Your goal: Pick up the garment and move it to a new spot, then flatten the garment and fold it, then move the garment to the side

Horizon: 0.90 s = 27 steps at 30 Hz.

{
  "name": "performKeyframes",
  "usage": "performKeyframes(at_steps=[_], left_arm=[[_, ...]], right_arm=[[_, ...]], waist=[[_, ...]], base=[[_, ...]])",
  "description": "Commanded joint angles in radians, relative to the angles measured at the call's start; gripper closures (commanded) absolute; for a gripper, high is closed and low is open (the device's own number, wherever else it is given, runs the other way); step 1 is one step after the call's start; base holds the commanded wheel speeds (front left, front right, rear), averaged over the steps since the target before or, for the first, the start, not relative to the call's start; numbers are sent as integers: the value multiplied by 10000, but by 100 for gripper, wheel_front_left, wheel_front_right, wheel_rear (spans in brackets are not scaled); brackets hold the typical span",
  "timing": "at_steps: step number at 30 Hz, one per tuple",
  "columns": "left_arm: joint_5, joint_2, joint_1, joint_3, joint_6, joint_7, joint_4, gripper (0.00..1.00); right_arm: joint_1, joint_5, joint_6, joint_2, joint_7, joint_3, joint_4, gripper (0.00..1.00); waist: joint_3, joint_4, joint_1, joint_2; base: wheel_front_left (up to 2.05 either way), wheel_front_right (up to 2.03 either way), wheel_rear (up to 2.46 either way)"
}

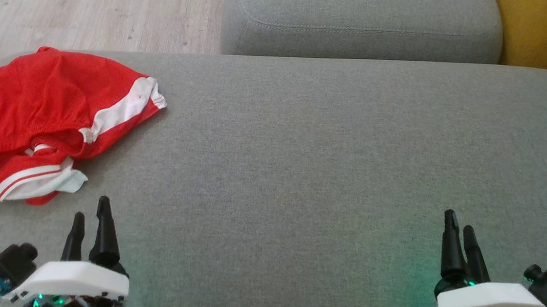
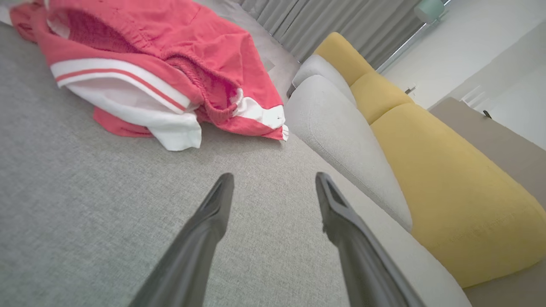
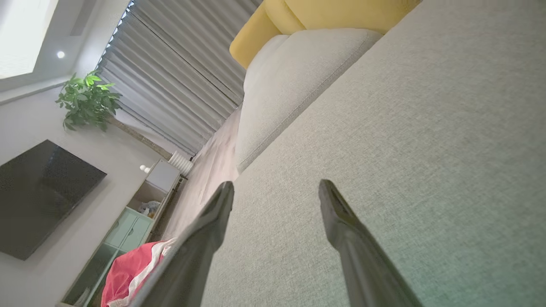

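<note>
- Both claws sit nearest: the left gripper (image 1: pixel 91 207) and the right gripper (image 1: pixel 459 221) hover low over the seat, fingers spread, holding nothing.
- Grey sofa cushion (image 1: pixel 305 142) serves as the work surface.
- Red garment (image 1: pixel 26 110) lies crumpled at the cushion's left edge, just beyond the left gripper and well apart from the right.
- White-striped hem (image 1: pixel 38 182) looks like its nearest edge to grasp.
- Progress: seemingly the very start. Pickup, relocation, flattening, folding and setting aside all remain.
</note>
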Motion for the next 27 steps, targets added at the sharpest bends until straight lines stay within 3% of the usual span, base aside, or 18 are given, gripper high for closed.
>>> performKeyframes(at_steps=[1,27], left_arm=[[297,177,-420,90,94,-113,-402,0],[3539,580,-369,-792,793,-874,-936,0]], right_arm=[[-564,-308,-4,-75,-120,172,-402,0],[-688,-3833,-5,-96,-887,897,-633,0]], waist=[[-6,-2,0,0],[-128,-73,0,0]], base=[[0,0,0],[0,0,0]])
